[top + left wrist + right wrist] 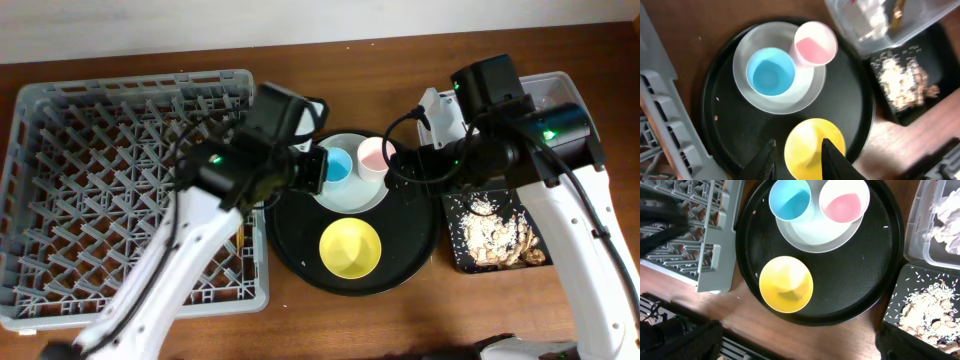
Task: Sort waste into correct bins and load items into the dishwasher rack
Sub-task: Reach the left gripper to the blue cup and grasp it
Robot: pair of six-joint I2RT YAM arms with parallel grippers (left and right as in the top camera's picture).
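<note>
Now | left gripper (799, 146): jaws partly apart, empty, hovering above yellow bowl (807, 134) | right gripper (799, 337): I see it spread wide, gripping nothing

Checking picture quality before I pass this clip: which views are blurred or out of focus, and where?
Overhead: sharp, except the left arm, smeared toward its lower end. Left wrist: soft throughout; the blue cup and clear tub lack crisp edges. Right wrist: crisp on the yellow bowl, with dark blurred shapes at the left edge and bottom corners.
</note>
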